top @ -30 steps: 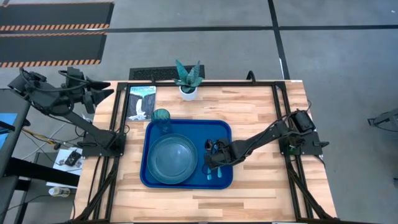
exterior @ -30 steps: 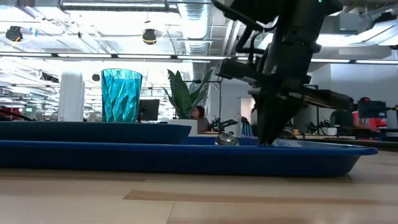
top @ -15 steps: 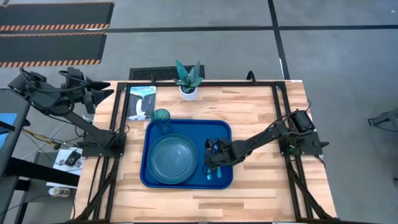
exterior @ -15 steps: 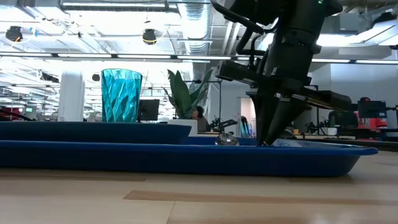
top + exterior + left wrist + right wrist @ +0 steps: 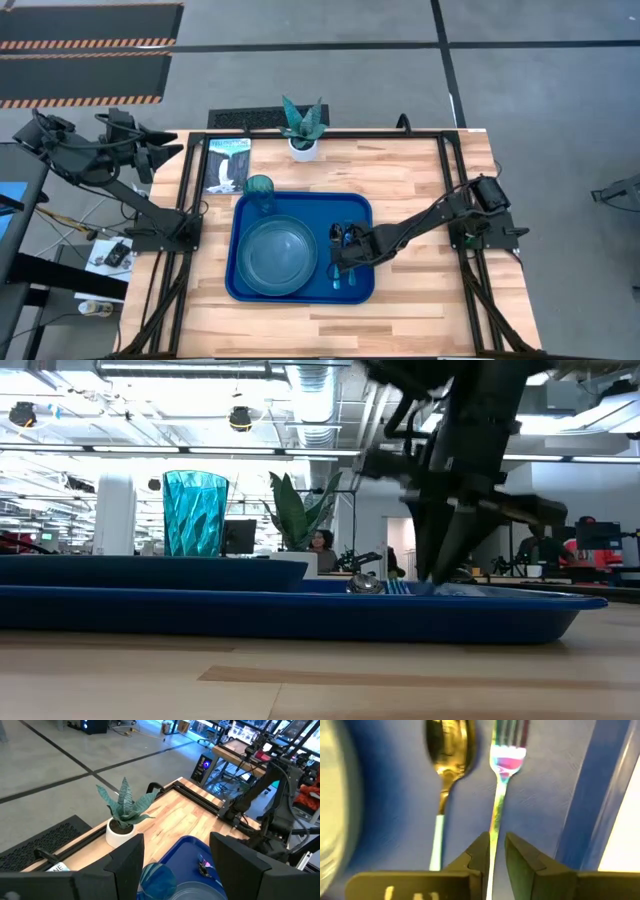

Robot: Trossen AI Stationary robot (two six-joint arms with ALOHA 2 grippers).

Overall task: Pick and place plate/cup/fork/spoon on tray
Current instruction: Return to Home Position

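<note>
- Right gripper stands low over the right-hand strip of the tray, with the fork lying directly between and ahead of its fingers.
- Its two fingers stand slightly apart, one on each side of the fork's handle; whether the pads press the handle cannot be told, though the visible gap suggests a let-go rather than a grip.
- Fork's long axis runs straight out from the gripper, tines away from the wrist; the handle passes through the finger gap.
- Spoon lies just beside the fork and parallel to it, bowl at the same end as the tines, light handle toward the gripper; the two do not touch.
- Both utensils lie flat on the tray floor, between the plate and the tray's right rim.
- Judgement: any withdrawal should go straight up along the finger line, since a sideways drift would drag the fork toward the spoon.
- Left gripper waits well apart, off the table's left rear corner, fingers spread wide and empty; the right arm is by far the nearer to the utensils.
- Tray contents: the plate fills the left and middle, the cup stands upright at the rear left corner, spoon and fork at the right.
- Judgement: all four items appear placed.
- Outside the tray: a potted plant and a printed card on the table behind it.
</note>
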